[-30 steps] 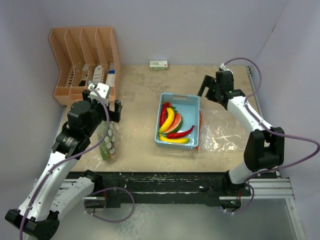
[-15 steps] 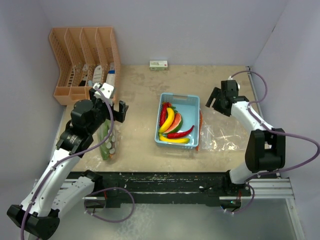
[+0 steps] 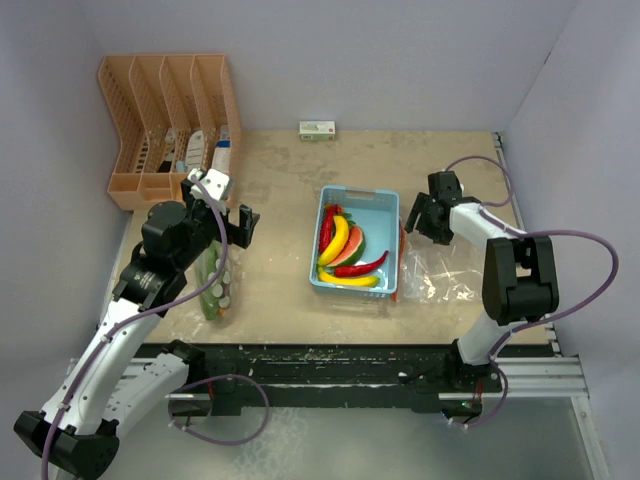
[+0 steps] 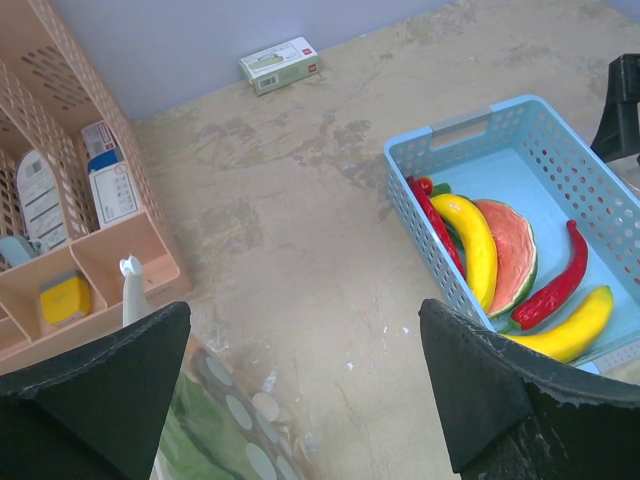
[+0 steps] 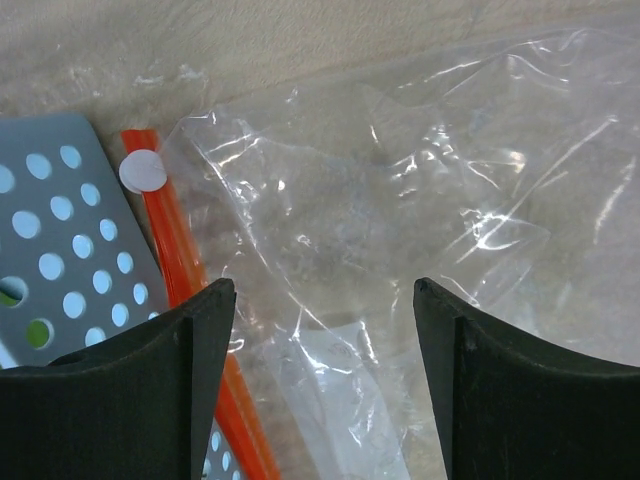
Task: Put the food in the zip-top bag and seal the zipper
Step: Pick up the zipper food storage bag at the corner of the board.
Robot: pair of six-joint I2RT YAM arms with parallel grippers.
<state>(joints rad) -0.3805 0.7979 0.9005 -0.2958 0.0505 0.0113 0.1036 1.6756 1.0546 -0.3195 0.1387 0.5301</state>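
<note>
The food lies in a light-blue basket (image 3: 360,195) mid-table: yellow bananas (image 3: 338,240), two red chillies (image 3: 362,266), a watermelon slice and green pieces. The left wrist view shows a banana (image 4: 478,245), the chillies (image 4: 555,285) and the basket's rim (image 4: 470,125). The clear zip-top bag (image 3: 440,265) lies flat right of the basket, its orange zipper (image 5: 180,260) against the basket's side. My right gripper (image 3: 425,215) is open and empty just above the bag (image 5: 400,200), its fingertips (image 5: 322,290) straddling the plastic. My left gripper (image 3: 240,222) is open and empty left of the basket, over bare table (image 4: 305,310).
An orange organiser rack (image 3: 165,120) stands at the back left. A small box (image 3: 317,129) lies by the back wall. A green patterned pouch (image 3: 215,285) lies under my left arm and also shows in the left wrist view (image 4: 215,430).
My right gripper has moved from the back right down and forward to the bag beside the basket. My left gripper has shifted slightly right.
</note>
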